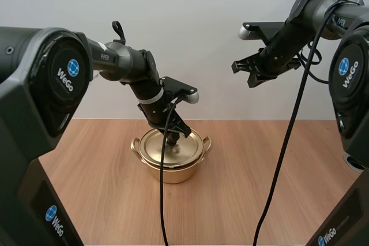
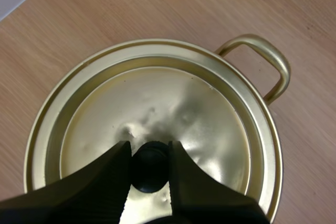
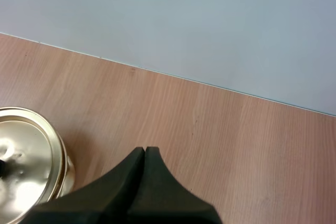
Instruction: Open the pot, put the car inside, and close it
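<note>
Our left tool (image 2: 148, 153) pinches the black knob (image 2: 150, 174) of the lid (image 2: 173, 103), which sits on the pot (image 1: 173, 172) in the middle of the worktop (image 1: 104, 188). Our right tool (image 3: 145, 153) hangs high, pressed together on nothing. The pot is shut (whether we are at opening or closing, we cannot tell). We count one pot, one lid, two tools.

Lid (image 2: 157, 103) on pot (image 1: 173, 172), centre of table (image 1: 98, 200); left claw (image 2: 148, 150) on knob (image 2: 149, 170) (right claw (image 1: 242, 74) high, rightward).
</note>
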`<state>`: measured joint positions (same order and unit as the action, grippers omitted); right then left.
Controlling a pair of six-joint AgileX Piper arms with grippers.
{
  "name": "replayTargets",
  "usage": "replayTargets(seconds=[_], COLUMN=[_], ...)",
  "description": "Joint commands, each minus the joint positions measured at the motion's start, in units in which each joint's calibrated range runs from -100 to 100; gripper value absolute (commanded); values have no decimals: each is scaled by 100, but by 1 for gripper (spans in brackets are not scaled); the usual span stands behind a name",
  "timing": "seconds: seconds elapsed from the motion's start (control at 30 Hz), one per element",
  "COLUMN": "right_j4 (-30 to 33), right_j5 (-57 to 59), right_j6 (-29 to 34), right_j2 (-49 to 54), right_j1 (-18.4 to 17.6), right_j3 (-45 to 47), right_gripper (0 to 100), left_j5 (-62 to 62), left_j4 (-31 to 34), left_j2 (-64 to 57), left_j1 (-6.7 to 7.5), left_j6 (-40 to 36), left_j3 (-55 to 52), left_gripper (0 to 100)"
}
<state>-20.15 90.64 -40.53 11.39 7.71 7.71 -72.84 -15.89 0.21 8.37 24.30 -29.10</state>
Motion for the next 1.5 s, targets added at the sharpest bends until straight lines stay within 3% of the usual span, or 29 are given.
replayTargets(seconds=[0.0,0.27,0.33,0.43,0.47,0.53,0.6,0.77,0.97,1.03,1.17,1.47], right_j4=[-11,-11,-11,-11,-11,-11,-11,-11,-11,-22,-139,-1545], right_j5=[-11,-11,-11,-11,-11,-11,-11,-11,-205,-223,-421,-367], right_j6=[-6,-6,-6,-6,-6,-6,-6,-6,-6,-6,13,352], right_j2=[4,4,4,4,4,4,4,4,4,4,4,4], right_j1=[2,2,2,2,2,2,2,2,2,2,2,2], right_j3=[-2,-2,-2,-2,-2,-2,-2,-2,-2,-2,-2,-17], right_gripper=[0,0,0,0,0,0,0,0,0,0,0,0], left_j5=[-64,-61,-61,-61,-61,-61,-61,-61,-81,-151,-247,138], left_j4=[8,-14,-14,-14,-14,-14,-14,-2,450,460,460,515], left_j2=[2,2,2,2,2,2,2,-12,-436,-699,-1101,-2475], left_j1=[2,2,2,2,2,2,2,2,-9,-17,-44,-190], left_j6=[-5,-25,-25,-25,-35,-35,-55,-55,-375,-451,-474,-485], left_j3=[-7,-7,-7,-7,-7,-7,-7,-7,516,815,1206,1714], left_gripper=[0,1,10,32,44,53,55,55,53,42,0,0])
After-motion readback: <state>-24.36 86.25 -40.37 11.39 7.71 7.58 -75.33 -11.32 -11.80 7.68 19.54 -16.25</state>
